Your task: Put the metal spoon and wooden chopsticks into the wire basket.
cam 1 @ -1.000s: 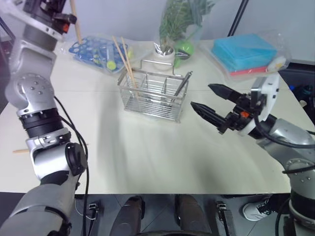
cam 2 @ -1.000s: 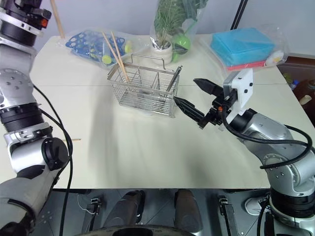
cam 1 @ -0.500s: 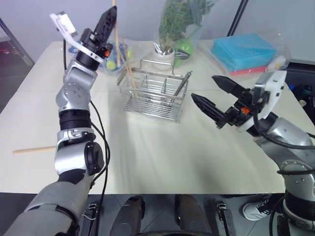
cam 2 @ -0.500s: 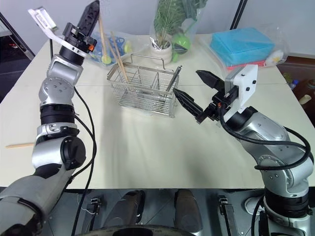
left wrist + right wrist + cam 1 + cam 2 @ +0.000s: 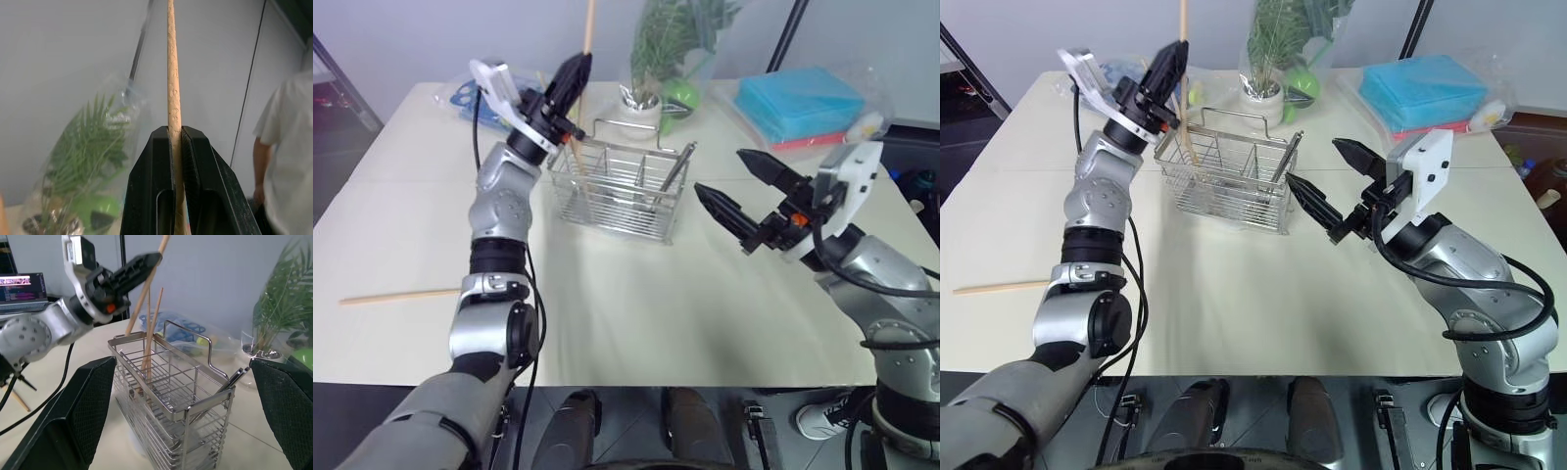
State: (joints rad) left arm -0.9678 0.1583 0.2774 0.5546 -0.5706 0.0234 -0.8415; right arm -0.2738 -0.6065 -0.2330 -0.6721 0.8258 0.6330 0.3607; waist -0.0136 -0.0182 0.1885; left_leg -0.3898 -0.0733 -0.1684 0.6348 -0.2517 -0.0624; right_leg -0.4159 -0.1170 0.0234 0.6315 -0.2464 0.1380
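In the head view, the left tool (image 5: 570, 76) had come down and to the right since a second before, clenched on a pale wooden chopstick (image 5: 588, 26) above the wire basket (image 5: 622, 186). The right tool (image 5: 736, 191) stayed released beside the basket.

In the left wrist view, the stick stood pinched between both fingers (image 5: 156, 186).

In the right wrist view, two chopsticks (image 5: 152, 325) leaned in an end compartment and the metal spoon (image 5: 234, 380) in the opposite one. Another chopstick (image 5: 399, 296) lay on the bench (image 5: 636, 304).
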